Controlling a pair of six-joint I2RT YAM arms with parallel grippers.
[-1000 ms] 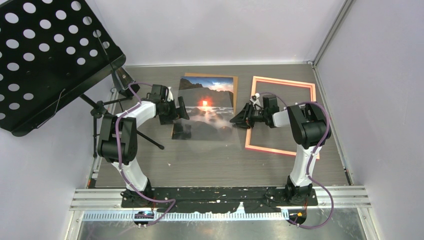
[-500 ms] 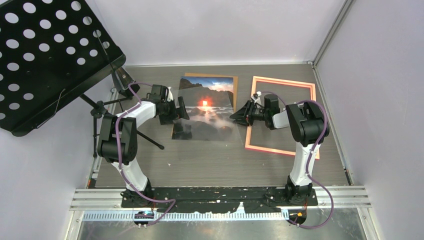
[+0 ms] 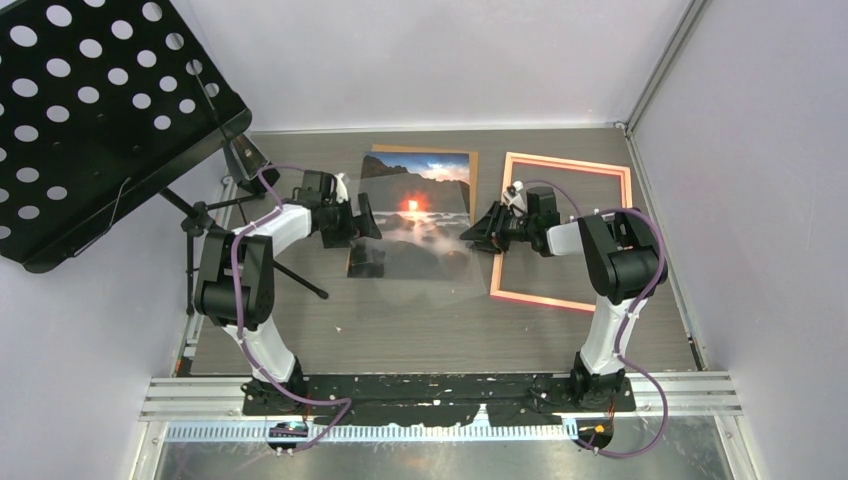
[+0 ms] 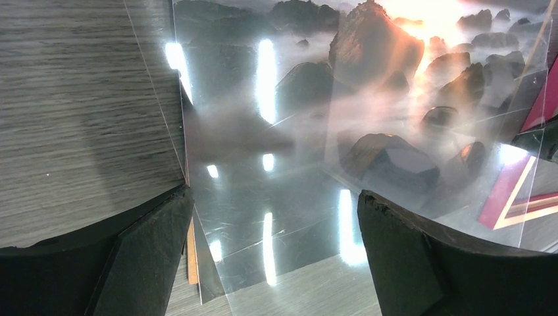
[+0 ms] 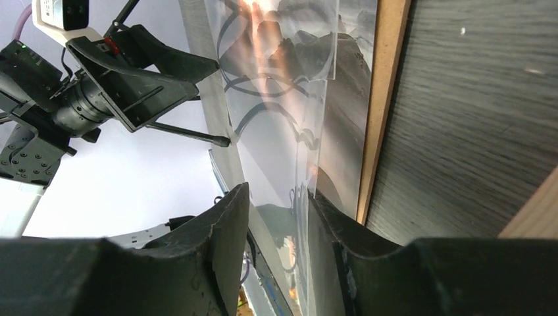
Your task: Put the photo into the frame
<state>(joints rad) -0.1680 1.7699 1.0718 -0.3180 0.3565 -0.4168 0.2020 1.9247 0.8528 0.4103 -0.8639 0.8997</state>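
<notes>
The photo lies face up on the brown backing board at the back centre. A clear glossy sheet covers it and reaches nearer than it. The pink-orange frame lies empty to the right. My right gripper is at the sheet's right edge. In the right wrist view its jaws stand a narrow gap apart with the sheet between them, against one finger. My left gripper is open by the left edge. In the left wrist view the photo shows through the sheet.
The black perforated music stand fills the back left, with a tripod leg beside the left arm. Whitish walls close in the table on three sides. The frame's corner shows at the right of the left wrist view.
My right gripper has moved a little toward the back and the clear sheet's right side has risen with it, its reflection shifting nearer. The left arm has barely moved.
</notes>
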